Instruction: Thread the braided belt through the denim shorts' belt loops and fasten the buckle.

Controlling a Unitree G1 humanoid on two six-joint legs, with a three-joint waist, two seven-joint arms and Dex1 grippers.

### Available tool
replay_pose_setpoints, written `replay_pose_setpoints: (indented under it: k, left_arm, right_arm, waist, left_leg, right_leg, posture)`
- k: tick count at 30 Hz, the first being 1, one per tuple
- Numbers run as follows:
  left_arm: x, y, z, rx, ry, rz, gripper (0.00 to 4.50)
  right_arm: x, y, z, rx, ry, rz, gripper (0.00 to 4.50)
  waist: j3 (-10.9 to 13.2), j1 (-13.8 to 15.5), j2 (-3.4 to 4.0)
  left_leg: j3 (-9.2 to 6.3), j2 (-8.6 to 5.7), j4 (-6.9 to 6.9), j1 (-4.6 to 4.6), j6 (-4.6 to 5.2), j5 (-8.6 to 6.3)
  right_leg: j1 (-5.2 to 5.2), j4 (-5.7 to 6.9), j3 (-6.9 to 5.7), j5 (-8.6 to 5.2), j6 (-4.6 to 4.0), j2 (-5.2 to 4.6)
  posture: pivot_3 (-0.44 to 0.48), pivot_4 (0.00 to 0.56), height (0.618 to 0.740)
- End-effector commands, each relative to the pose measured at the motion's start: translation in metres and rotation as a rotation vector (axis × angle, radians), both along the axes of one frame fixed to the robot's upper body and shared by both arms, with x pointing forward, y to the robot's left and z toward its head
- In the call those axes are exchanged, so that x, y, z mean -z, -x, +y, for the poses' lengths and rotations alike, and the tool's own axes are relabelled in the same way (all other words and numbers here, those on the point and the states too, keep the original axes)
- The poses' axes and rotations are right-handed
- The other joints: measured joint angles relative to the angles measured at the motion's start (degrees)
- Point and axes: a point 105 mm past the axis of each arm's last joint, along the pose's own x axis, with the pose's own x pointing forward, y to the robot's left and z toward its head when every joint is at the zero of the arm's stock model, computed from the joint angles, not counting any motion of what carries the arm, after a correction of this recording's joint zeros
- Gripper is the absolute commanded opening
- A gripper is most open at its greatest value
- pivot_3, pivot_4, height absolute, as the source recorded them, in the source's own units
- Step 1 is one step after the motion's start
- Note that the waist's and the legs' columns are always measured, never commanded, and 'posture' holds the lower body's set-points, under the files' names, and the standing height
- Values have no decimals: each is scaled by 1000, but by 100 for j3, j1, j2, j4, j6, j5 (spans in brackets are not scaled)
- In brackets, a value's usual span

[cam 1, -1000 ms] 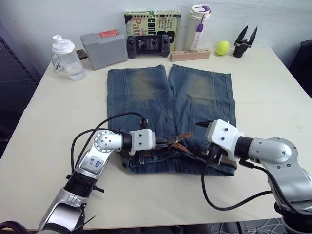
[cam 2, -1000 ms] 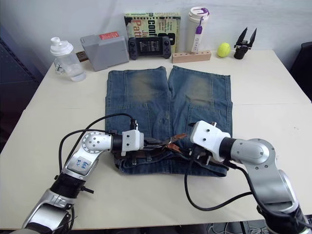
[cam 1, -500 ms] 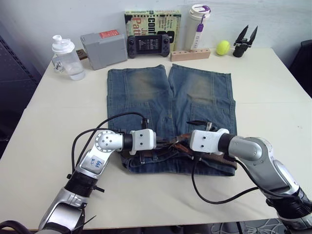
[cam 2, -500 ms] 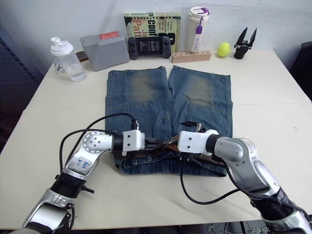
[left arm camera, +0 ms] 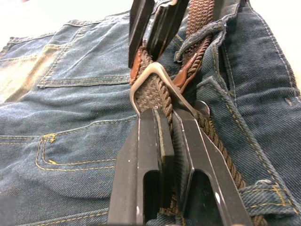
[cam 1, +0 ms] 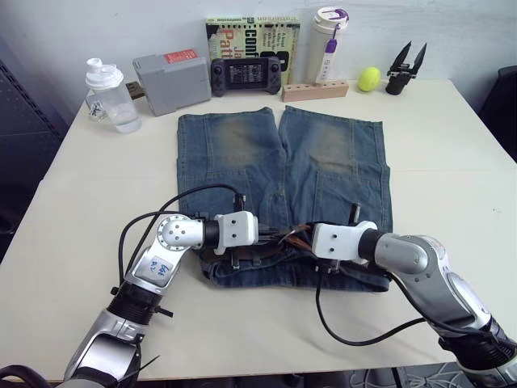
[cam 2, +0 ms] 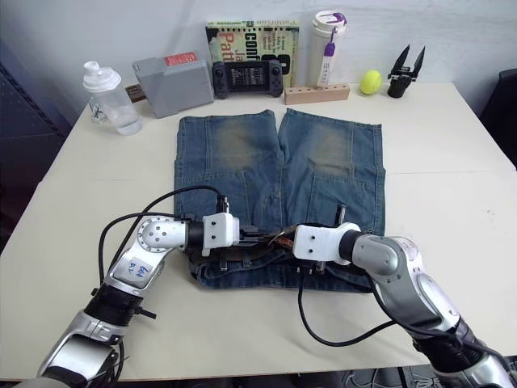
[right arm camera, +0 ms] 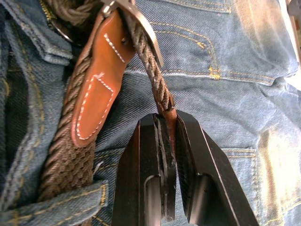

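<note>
The denim shorts (cam 1: 283, 162) lie flat on the table, waistband toward me. The braided belt (left arm camera: 200, 19) runs along the waistband and under a belt loop (right arm camera: 61, 200). My left gripper (left arm camera: 167, 115) is shut on the braided belt just behind the silver buckle (left arm camera: 146, 73). My right gripper (right arm camera: 167, 117) faces it from the other side, shut on the belt's tan leather tip (right arm camera: 168, 112), which comes out through the buckle frame (right arm camera: 136, 21). At the waistband's middle the two grippers (cam 1: 271, 237) (cam 1: 303, 237) nearly meet.
Along the table's far edge stand a clear bottle (cam 1: 109, 95), a grey box (cam 1: 171, 81), a game console (cam 1: 246, 74), a book (cam 1: 252, 36), a white tumbler (cam 1: 327, 44), a wooden block (cam 1: 315, 89), a yellow ball (cam 1: 369, 78) and a black tool (cam 1: 404, 71).
My right gripper has swung left along the waistband to the buckle and closed on the belt's tip. The left gripper has stayed on the belt.
</note>
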Motion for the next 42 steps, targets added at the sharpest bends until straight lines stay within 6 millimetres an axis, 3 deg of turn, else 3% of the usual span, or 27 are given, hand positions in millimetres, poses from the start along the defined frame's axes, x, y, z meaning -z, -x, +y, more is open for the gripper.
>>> replay_pose_setpoints:
  k: [1,5,9,12,16,17,23,27,35,39,42]
  left_arm:
    - [-23,1,11,-41,115,14,1530]
    - [-36,0,38,-126,202,129,3057]
    - [-41,10,62,-144,267,273,3057]
    - [-35,18,70,-145,265,333,2315]
    - [-13,34,65,-104,154,414,432]
    - [-4,34,64,-117,117,416,146]
    - [34,40,60,-113,-67,416,29]
    - [55,37,72,-162,-188,386,29]
    - [59,36,77,-174,-196,380,29]
    - [60,36,77,-180,-196,373,29]
    - [59,35,78,-182,-203,362,29]
  right_arm:
    - [-9,4,6,-9,-16,-48,0]
    - [-8,4,5,3,-22,-53,0]
    - [-7,4,5,13,-28,-60,0]
    - [-7,4,5,20,-32,-69,0]
    - [-8,4,4,24,-36,-76,0]
    - [-8,5,3,25,-36,-78,0]
    - [-10,13,-4,40,-52,-86,0]
    - [-9,30,-30,83,-61,-76,0]
    - [-11,42,-139,357,83,-102,0]
    - [-14,40,-170,460,118,-132,0]
    - [-13,41,-173,450,136,-141,0]
  waist:
    - [0,-7,0]
    - [0,-10,0]
    - [1,-10,1]
    - [1,-5,1]
    - [1,-7,2]
    - [1,-6,2]
    - [1,-10,3]
    - [1,15,4]
    - [-1,24,7]
    - [-5,-3,13]
    - [-14,13,28]
  left_leg:
    - [0,1,0,0,0,0]
    - [-2,2,0,0,0,0]
    - [-7,4,-1,0,0,0]
    - [-8,3,0,0,-1,0]
    - [-8,2,-1,0,-2,-1]
    - [-7,2,-2,0,-2,-1]
    - [-4,2,-6,0,-3,-1]
    - [-3,1,-6,2,-3,-1]
    - [-7,0,-7,10,-3,-2]
    - [-2,1,-7,24,-2,-2]
    - [-3,3,-8,26,-2,-2]
  right_leg:
    - [0,0,0,0,0,0]
    - [0,0,0,0,0,0]
    - [0,-1,0,0,0,0]
    - [1,-2,0,0,0,-2]
    - [1,-3,0,0,0,-1]
    - [1,-3,-1,0,0,0]
    - [1,-7,0,-1,-1,3]
    - [2,-7,1,-1,-1,2]
    - [15,-13,1,-1,-1,0]
    - [23,-9,9,0,0,1]
    - [25,-7,8,-1,-1,1]
  posture:
    - [0,150,722]
    - [0,150,722]
    - [0,150,722]
    - [0,150,722]
    - [0,150,722]
    - [0,150,722]
    - [0,150,722]
    - [0,150,722]
    - [0,150,722]
    - [0,150,722]
    - [0,150,722]
